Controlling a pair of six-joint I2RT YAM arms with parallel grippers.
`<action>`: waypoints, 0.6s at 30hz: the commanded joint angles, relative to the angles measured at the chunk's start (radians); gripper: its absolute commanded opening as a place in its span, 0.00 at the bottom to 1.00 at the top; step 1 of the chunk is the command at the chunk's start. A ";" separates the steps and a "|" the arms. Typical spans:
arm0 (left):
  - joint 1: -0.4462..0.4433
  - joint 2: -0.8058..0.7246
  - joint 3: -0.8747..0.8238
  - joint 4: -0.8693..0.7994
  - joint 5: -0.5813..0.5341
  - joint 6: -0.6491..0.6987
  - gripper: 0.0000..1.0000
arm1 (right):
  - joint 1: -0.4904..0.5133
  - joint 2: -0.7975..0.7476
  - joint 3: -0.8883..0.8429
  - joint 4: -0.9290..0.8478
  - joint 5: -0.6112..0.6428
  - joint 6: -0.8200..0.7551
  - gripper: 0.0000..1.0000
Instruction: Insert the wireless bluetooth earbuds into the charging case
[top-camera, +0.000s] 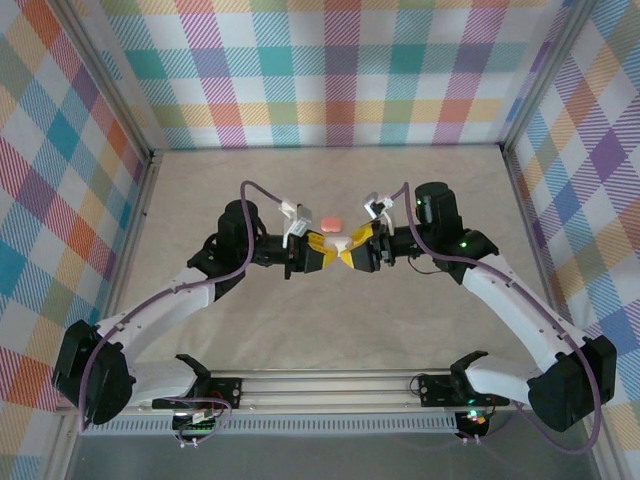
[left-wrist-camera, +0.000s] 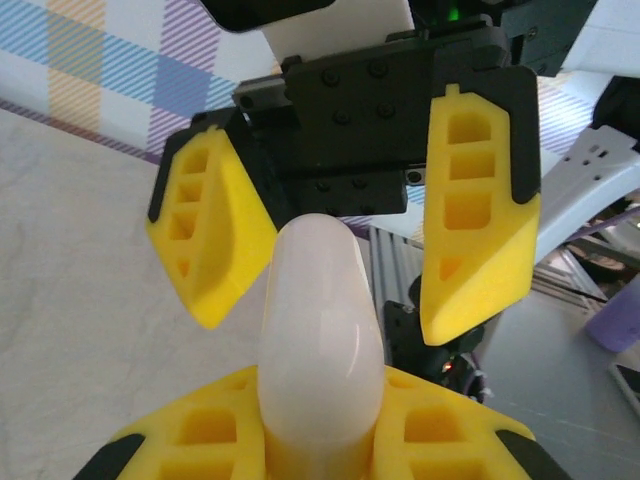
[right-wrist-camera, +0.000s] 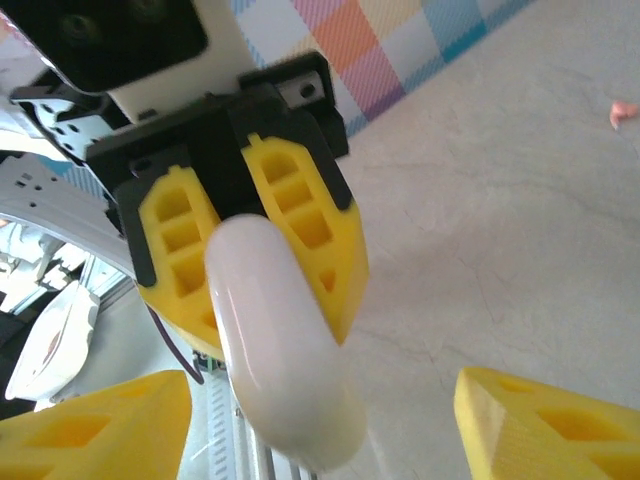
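We can read no words, numbers, brand names or signs on anything in these pictures.
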 joint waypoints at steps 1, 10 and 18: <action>0.009 0.013 0.055 0.024 0.077 -0.039 0.00 | 0.006 0.002 -0.013 0.126 -0.069 -0.009 0.63; 0.007 0.031 0.062 0.038 0.079 -0.073 0.00 | 0.007 0.026 -0.011 0.108 -0.103 -0.033 0.32; 0.007 0.011 0.044 0.035 -0.038 -0.054 0.44 | 0.006 0.043 0.029 0.056 -0.071 -0.018 0.15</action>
